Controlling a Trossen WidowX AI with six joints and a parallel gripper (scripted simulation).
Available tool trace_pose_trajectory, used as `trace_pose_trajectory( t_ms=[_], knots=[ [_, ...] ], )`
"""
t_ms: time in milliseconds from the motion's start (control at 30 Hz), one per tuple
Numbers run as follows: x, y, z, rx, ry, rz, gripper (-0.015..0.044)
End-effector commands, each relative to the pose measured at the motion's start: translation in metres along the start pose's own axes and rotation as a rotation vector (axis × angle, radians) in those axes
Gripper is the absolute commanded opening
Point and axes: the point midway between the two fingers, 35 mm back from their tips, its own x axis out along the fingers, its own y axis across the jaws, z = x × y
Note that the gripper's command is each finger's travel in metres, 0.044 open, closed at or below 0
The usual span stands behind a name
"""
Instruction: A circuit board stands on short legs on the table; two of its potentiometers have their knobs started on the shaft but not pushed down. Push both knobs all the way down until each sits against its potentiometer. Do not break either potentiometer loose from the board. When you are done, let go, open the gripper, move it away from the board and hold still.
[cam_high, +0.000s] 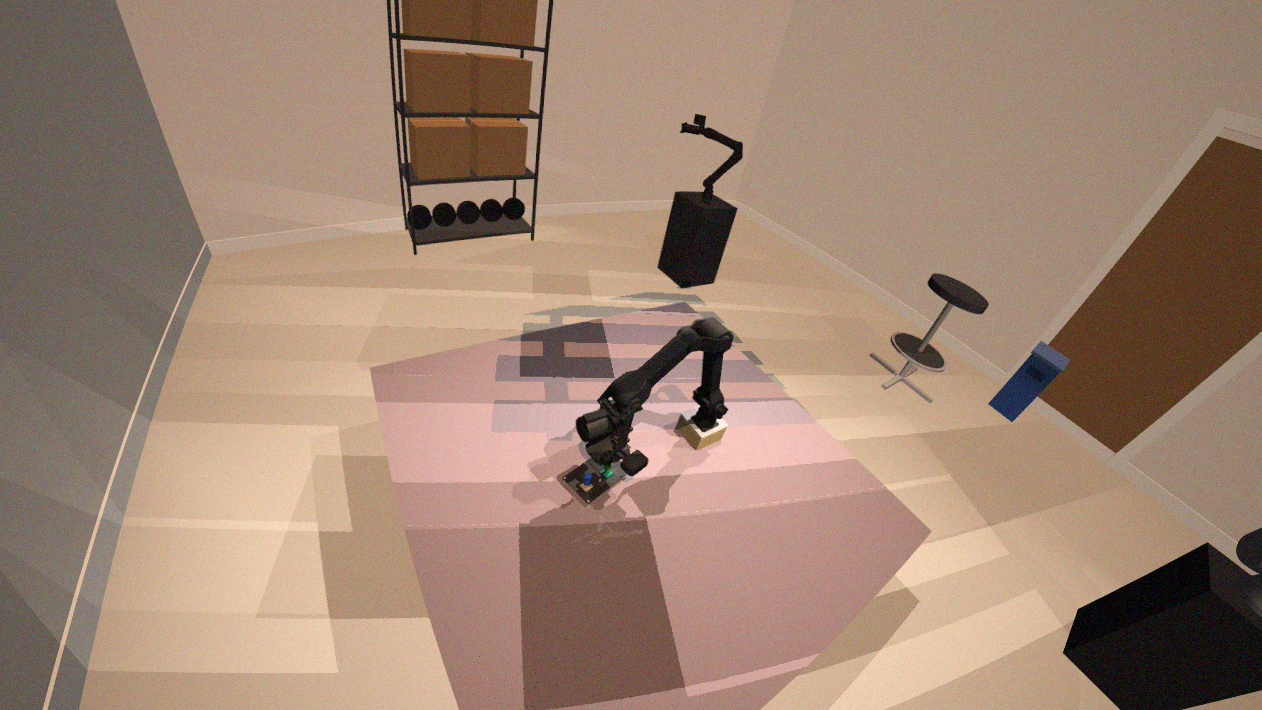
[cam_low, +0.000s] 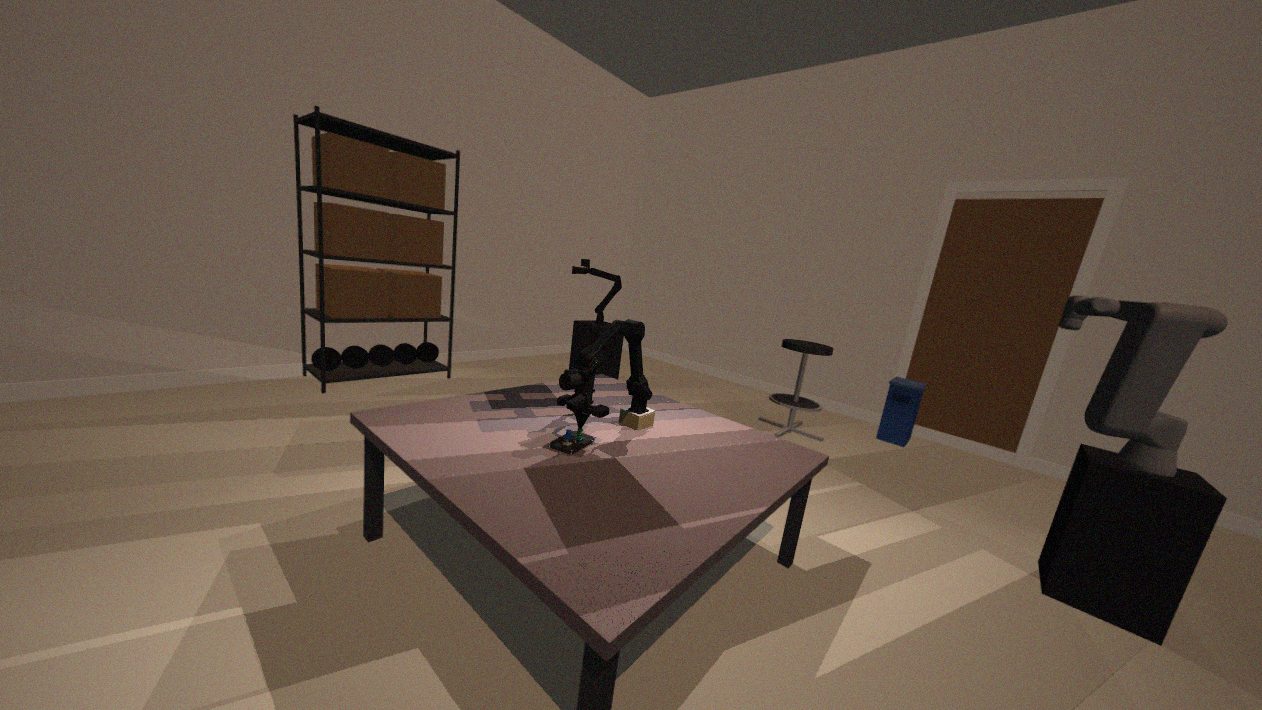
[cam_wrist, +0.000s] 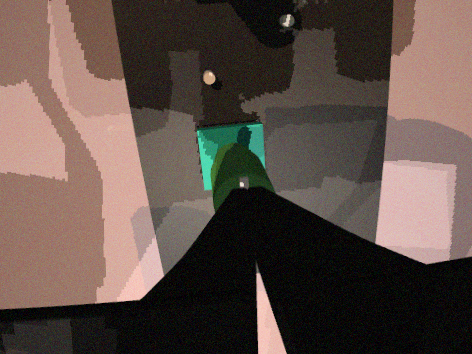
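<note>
Circuit board (cam_high: 573, 479) (cam_low: 561, 445) (cam_wrist: 150, 75) lies level on the pink table (cam_high: 741, 574) (cam_low: 706, 476), in front of the arm's pale mounting block (cam_high: 706, 435) (cam_low: 637, 419). Long axis: in the top view, lower left to upper right, roughly; in the wrist view, top to bottom. Green knob (cam_high: 607, 472) (cam_low: 578, 436) (cam_wrist: 227, 165) points up off the board, over a teal potentiometer (cam_wrist: 206, 165). Blue knob (cam_high: 588, 477) (cam_low: 569, 434) also upright, on the board's side farther from the mounting block.

Gripper (cam_high: 608, 463) (cam_low: 579, 427) (cam_wrist: 247, 203) is closed, fingertips pressed together, nothing pinched, pointing down right at the green knob's top. Contact with it: can't tell.

Hidden: near part of the green knob and near end of the board, both behind the black fingers in the wrist view. Board's far end cut off at that frame's top; blue knob not identifiable there. Small round tan tip (cam_wrist: 209, 77) and silver tip (cam_wrist: 286, 20) visible on the board, too little detail to name. Board legs too small to make out. Top and exterior views: knobs tiny, seating depth can't be read for either.
</note>
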Motion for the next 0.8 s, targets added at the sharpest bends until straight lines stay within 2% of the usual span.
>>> trace_pose_trajectory(
  t_ms=[0,633,767],
  knots=[
    [0.006,0.000,0.001,-0.002,0.006,0.004,0.0000],
    [-0.020,0.000,0.001,-0.002,0.006,0.004,0.0000],
    [-0.013,0.000,0.000,0.000,0.016,0.003,0.0105]
  ],
)
